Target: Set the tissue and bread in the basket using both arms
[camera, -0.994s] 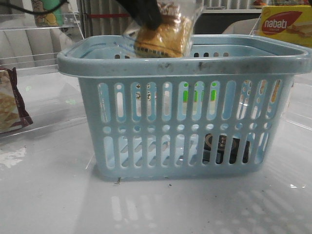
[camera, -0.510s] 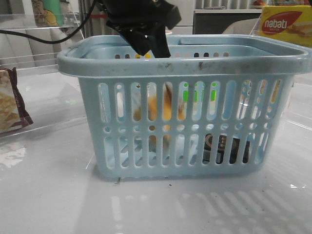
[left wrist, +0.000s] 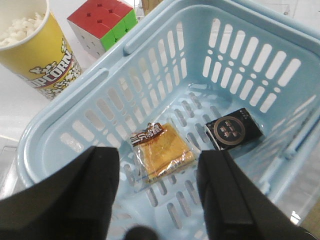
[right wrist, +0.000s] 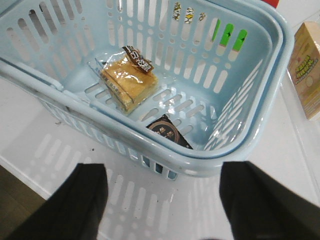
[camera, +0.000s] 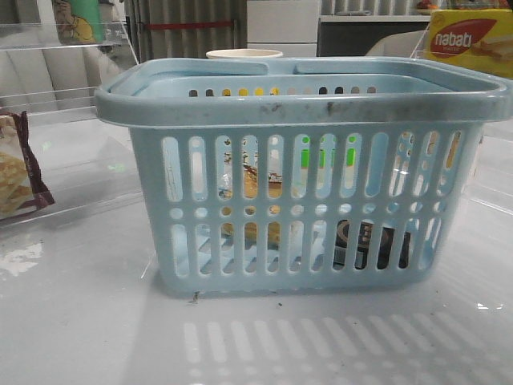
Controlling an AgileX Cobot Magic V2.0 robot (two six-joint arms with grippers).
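Golden-brown bread (left wrist: pixel 162 155) and the dark tissue (left wrist: pixel 234 130) were seen lying apart on the floor of the basket (left wrist: pixel 165 42), below the left tool (left wrist: pixel 157 187), which was spread empty. The right tool (right wrist: pixel 162 200) was likewise held released beside the basket, so placing was judged done, and only withdrawal of both arms was called for.

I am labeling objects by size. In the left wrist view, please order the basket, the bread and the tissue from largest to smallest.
1. basket, by far largest.
2. bread.
3. tissue, only slightly smaller-looking than the bread.

You see even, bright overhead light glaring off the glossy white tabletop (camera: pixel 88 321); both wrist views' dark fingers look blurred, perhaps defocused.
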